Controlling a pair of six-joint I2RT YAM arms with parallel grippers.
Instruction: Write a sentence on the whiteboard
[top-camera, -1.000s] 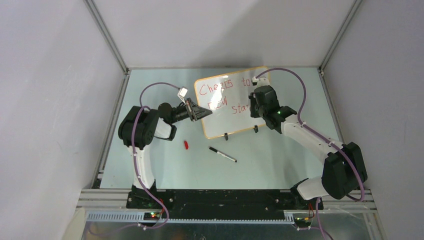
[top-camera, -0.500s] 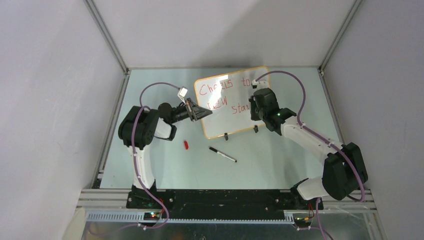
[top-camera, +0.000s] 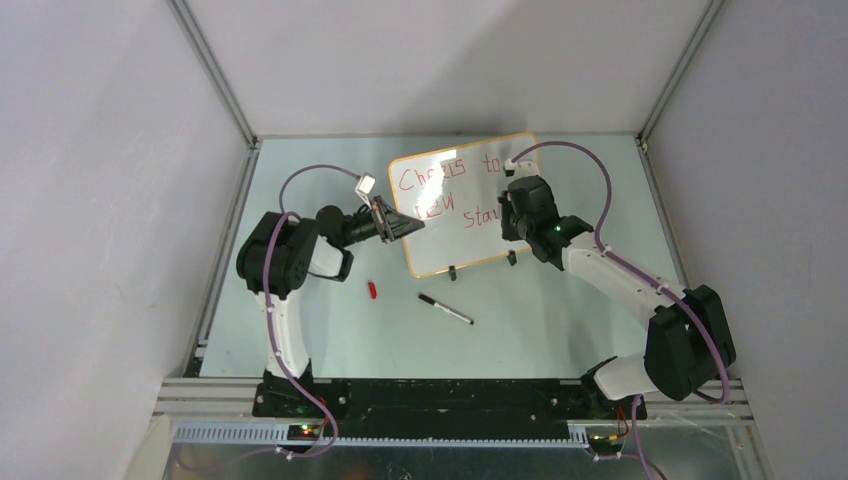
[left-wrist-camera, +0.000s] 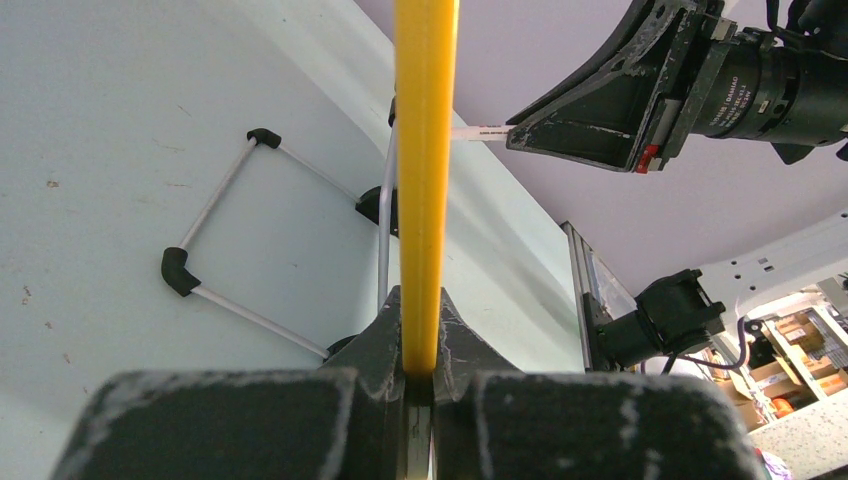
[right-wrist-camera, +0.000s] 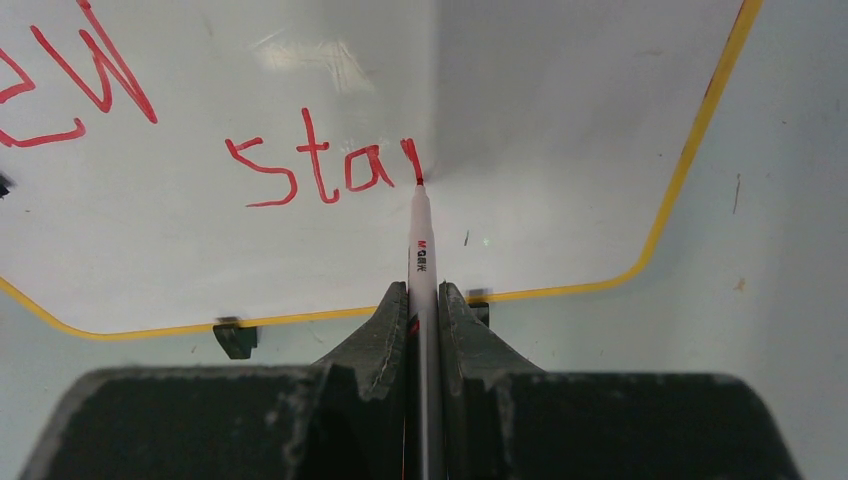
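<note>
Little changed in the last second: the right end effector (right-wrist-camera: 423, 300), clamped on the marker (right-wrist-camera: 420, 240), slid slightly nearer its base, then stopped, tip touching the whiteboard (right-wrist-camera: 560, 100) straight ahead. So the sentence (right-wrist-camera: 314, 155), I judge, waits at "star". The left end effector (left-wrist-camera: 420, 335) pinches the whiteboard's edge. Its long axis runs sideways, across the marker's direction.

A robotics lab is indicated: a pale desk (top-camera: 560, 300) is enclosed by grey panels (top-camera: 100, 200) on aluminium rails (top-camera: 211, 70).

The whiteboard (top-camera: 455, 245) stands behind a loose marker (top-camera: 445, 309), cap (top-camera: 372, 290) to its left.
</note>
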